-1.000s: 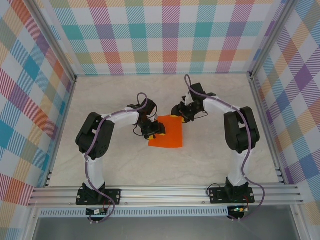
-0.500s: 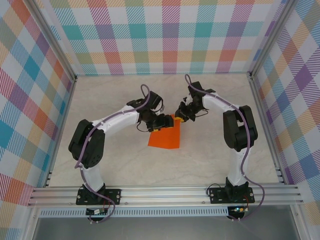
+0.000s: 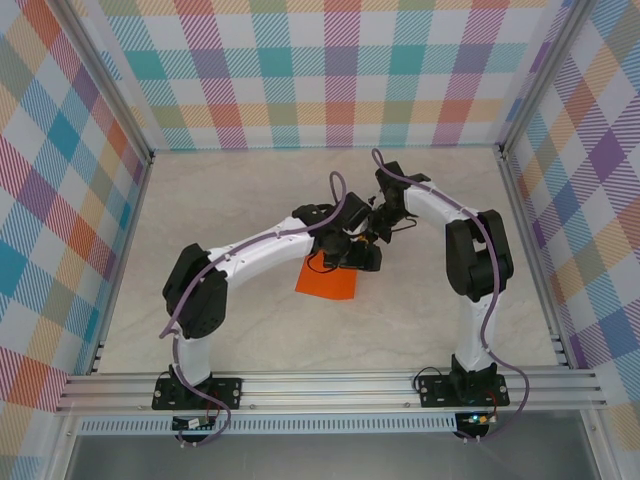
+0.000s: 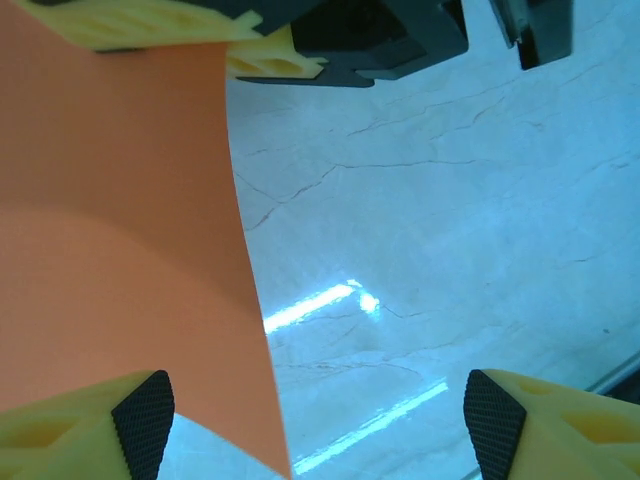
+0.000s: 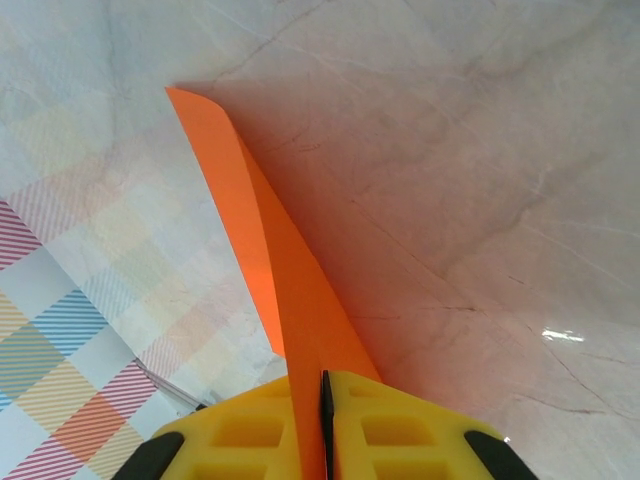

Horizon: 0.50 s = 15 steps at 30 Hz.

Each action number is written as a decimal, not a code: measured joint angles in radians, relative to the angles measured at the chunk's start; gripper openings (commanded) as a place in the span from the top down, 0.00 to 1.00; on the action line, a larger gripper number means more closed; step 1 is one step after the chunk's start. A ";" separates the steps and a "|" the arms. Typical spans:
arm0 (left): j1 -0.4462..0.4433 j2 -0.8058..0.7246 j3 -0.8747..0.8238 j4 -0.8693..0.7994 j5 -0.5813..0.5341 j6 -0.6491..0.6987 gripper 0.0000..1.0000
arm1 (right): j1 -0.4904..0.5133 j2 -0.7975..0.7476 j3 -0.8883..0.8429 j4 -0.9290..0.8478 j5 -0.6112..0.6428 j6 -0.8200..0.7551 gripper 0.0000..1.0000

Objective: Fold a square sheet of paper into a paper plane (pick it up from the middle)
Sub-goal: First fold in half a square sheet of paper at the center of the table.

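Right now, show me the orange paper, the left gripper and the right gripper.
orange paper [image 4: 120, 250]: left wrist view, middle of the visible sheet.
left gripper [image 4: 320, 425]: left wrist view, gap between its open fingertips.
right gripper [image 5: 322, 390]: right wrist view, fingertips pinching the paper's edge.

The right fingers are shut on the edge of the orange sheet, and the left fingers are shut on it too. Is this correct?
No. The left fingers stand wide open, not shut on the orange sheet; the left wrist view shows this. The right fingers are shut on its edge, as you say.
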 measured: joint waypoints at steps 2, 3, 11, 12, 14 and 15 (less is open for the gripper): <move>-0.008 0.031 0.031 -0.034 -0.029 0.010 0.25 | 0.000 0.000 0.000 -0.006 0.000 0.000 0.88; -0.010 0.045 0.040 -0.052 -0.044 0.014 0.26 | 0.000 0.000 0.001 -0.010 0.000 0.000 0.88; -0.010 0.098 0.074 -0.161 -0.123 0.034 0.29 | 0.000 0.000 0.015 -0.021 -0.001 0.000 0.87; -0.011 0.101 0.082 -0.170 -0.127 0.039 0.29 | -0.001 0.000 0.017 -0.022 0.000 0.001 0.87; -0.012 0.110 0.097 -0.186 -0.137 0.043 0.31 | -0.002 0.000 0.019 -0.021 -0.001 0.001 0.87; -0.013 0.116 0.107 -0.196 -0.142 0.045 0.34 | -0.002 0.001 0.022 -0.023 0.000 0.002 0.87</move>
